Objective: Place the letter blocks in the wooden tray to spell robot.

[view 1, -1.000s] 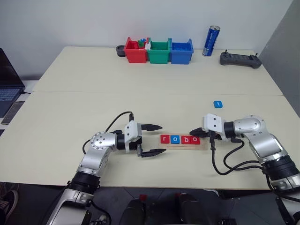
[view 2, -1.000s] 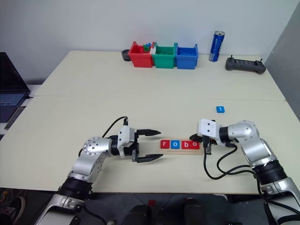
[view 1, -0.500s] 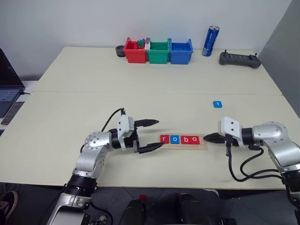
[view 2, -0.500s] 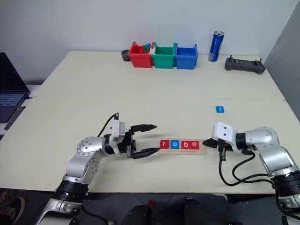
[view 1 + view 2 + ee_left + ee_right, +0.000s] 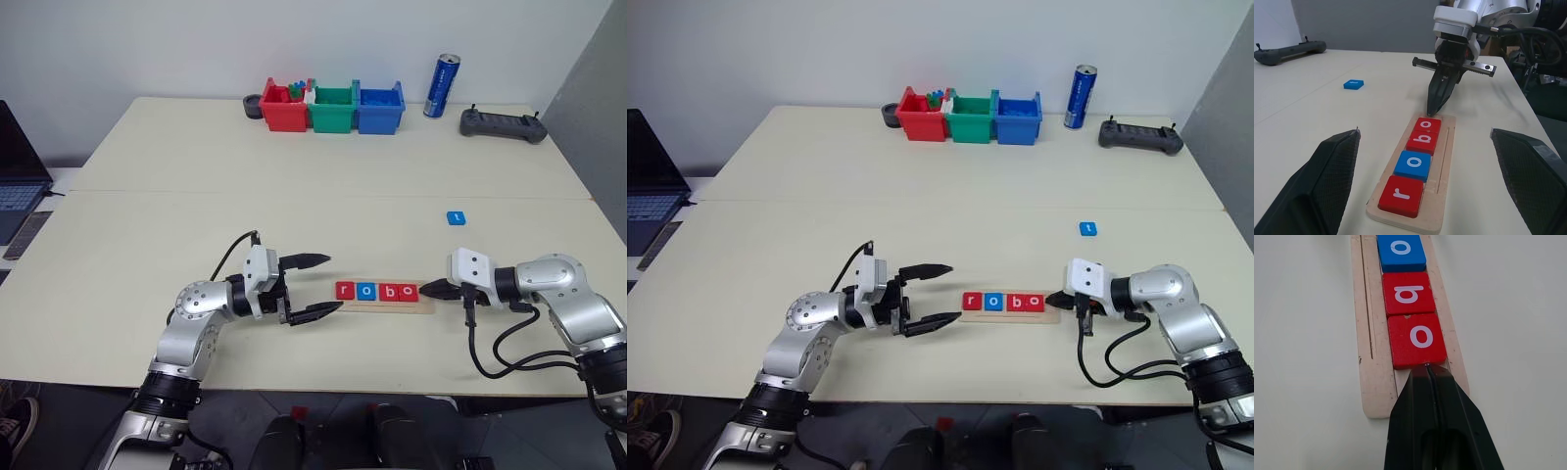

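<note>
The wooden tray [image 5: 384, 294] lies between my arms with four blocks [image 5: 376, 291] reading r, o, b, o; the blue t block [image 5: 454, 217] sits well apart, beyond my right arm. My left claw [image 5: 315, 286] gapes empty beside the tray; my right claw [image 5: 428, 290], pinched together, points at the last o [image 5: 1417, 340]; I should nudge it snug against the b, then fetch the t.

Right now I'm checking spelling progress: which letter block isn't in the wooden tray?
The small blue square "t" block, lying alone on the table beyond the pale wooden tray.

Bare table [image 5: 294, 215] around blue tile [image 5: 454, 217]; bins [image 5: 333, 106] far behind.
</note>
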